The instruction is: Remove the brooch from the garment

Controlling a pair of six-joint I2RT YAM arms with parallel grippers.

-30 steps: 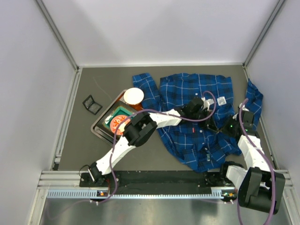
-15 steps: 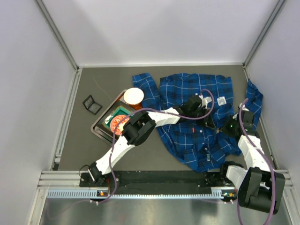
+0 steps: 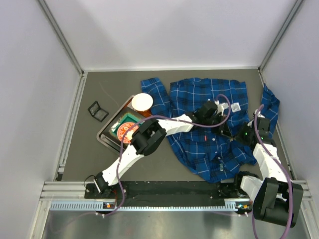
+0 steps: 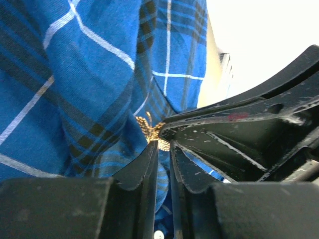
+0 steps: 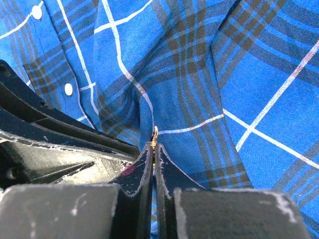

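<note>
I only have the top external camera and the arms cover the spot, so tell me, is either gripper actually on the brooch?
Observer: Yes. In the right wrist view the right gripper is shut, and a gold bit of the brooch pokes out at its tips.
Operator: And the left gripper?
Observer: Its fingers are nearly together just below the brooch, with a thin slit between them. I cannot tell whether they pinch cloth.
Operator: Is the brooch off the plaid shirt?
Observer: It doesn't look so. It sits against a fold of the shirt that puckers toward it.
</note>
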